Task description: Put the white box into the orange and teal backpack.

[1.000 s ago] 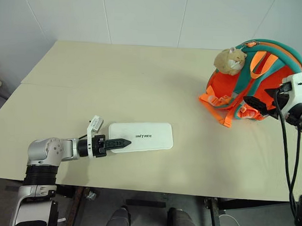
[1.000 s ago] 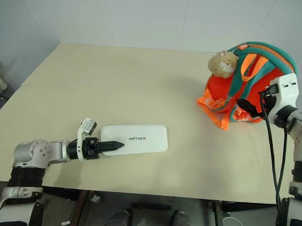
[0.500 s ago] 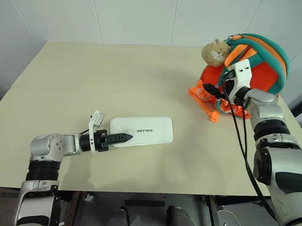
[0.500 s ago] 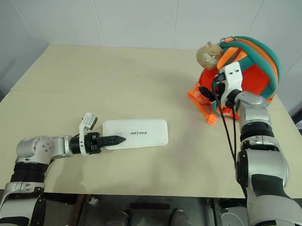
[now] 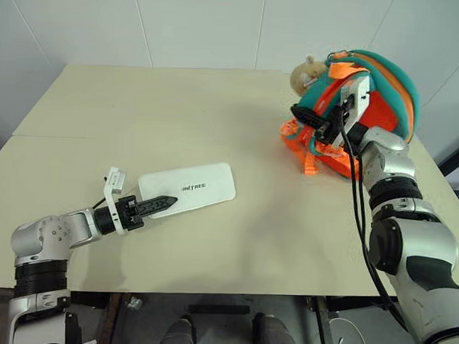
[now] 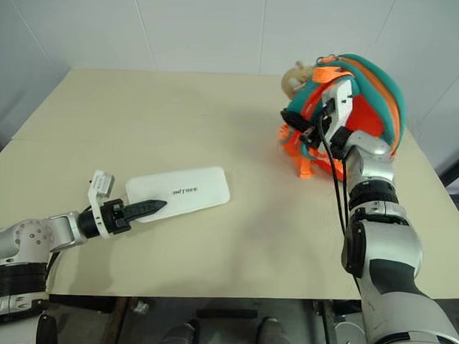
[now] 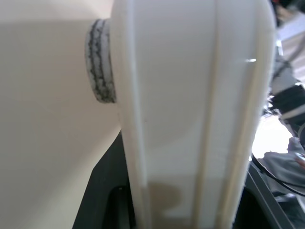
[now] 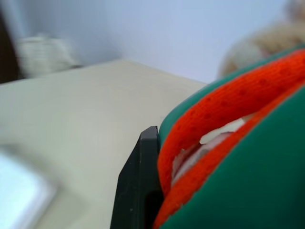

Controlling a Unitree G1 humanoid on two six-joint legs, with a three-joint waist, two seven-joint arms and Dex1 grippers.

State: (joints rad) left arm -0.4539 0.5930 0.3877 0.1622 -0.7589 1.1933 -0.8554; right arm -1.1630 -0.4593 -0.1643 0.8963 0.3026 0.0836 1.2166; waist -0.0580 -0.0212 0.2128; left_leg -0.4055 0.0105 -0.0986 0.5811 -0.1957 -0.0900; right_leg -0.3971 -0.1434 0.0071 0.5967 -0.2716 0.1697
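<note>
Left claw [image 5: 162,203] clamped on the white box [image 5: 187,189] — right claw [image 5: 305,116] clenched on the orange and teal backpack [image 5: 379,87].

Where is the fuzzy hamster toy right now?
In the head views the plush hamster sits at the top left of the orange and teal backpack, at the table's far right, just above the right end effector.

The flat white box [image 5: 187,189] at lower left looks like smooth matt plastic. At upper right, the orange and teal backpack [image 5: 379,94] is woven cloth, its tan hamster charm [image 5: 302,73] plush, on a matt beige table [image 5: 238,134].
</note>
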